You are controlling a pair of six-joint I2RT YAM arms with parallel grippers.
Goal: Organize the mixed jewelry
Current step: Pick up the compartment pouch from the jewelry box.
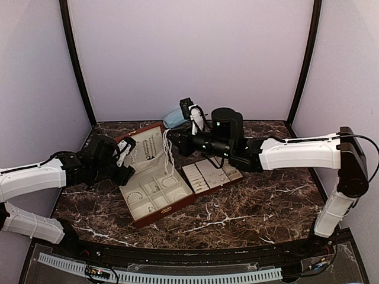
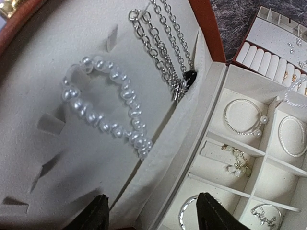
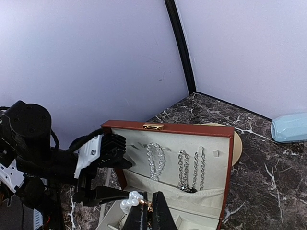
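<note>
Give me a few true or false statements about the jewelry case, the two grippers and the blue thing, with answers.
1. The case's lid is open. True.
2. The right gripper is empty. False: it is shut on a pearl strand.
3. Chains hang inside the lid. True.
4. The blue object lies inside the case. False: it lies on the table behind the case.
5. The left gripper grips the bracelet. False: it is open, and the bracelet hangs in the lid apart from it.
</note>
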